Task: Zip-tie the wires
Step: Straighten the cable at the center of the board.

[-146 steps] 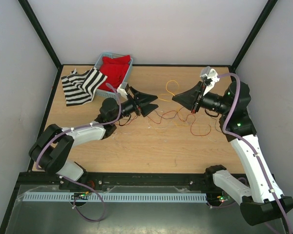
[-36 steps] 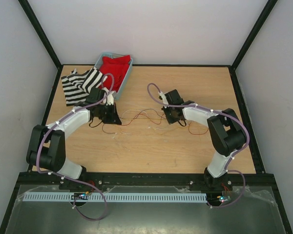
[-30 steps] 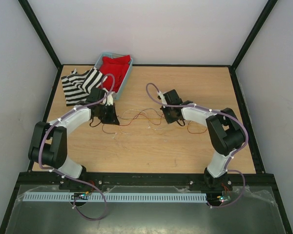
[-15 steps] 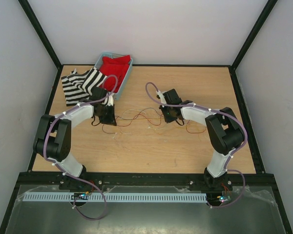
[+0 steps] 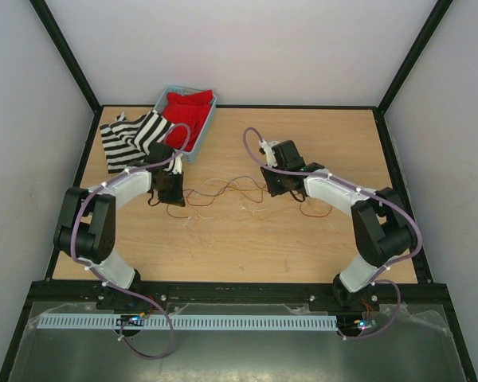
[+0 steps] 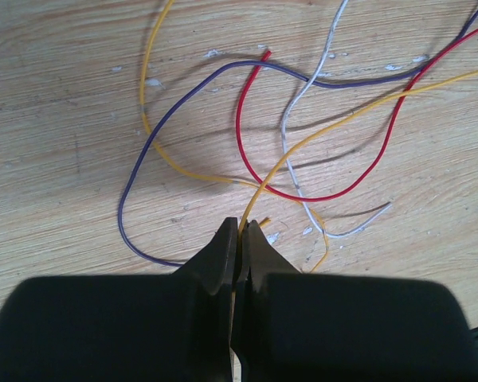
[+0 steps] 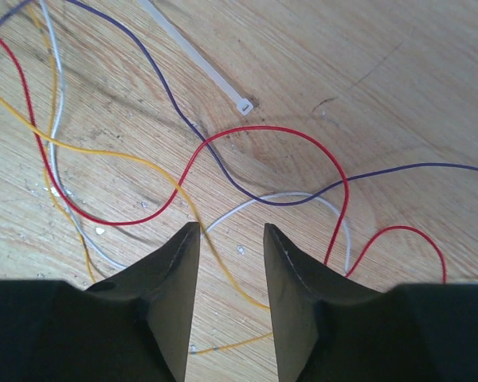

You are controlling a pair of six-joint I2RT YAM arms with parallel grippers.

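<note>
The wires [image 5: 223,191] lie as thin loose strands on the wooden table between my two grippers. In the left wrist view, my left gripper [image 6: 240,228] is shut on a yellow wire [image 6: 303,140], low over the table, with red [image 6: 382,159], purple [image 6: 135,185] and white [image 6: 291,127] strands looping just ahead. From the top, this gripper [image 5: 172,191] sits at the strands' left end. My right gripper [image 7: 231,228] stands open just above the table. A yellow strand [image 7: 215,255] runs on the wood between its jaws, untouched. A whitish zip tie [image 7: 199,62] lies beyond.
A blue basket [image 5: 210,116] with red cloth stands at the back left. A black-and-white striped cloth [image 5: 131,139] lies beside it. Lilac arm cables arc above both wrists. Black frame posts border the table.
My right gripper has opened from shut and shifted slightly left and toward the front. The left gripper has shut on the yellow wire and moved well left. Earlier both arms were raised.
</note>
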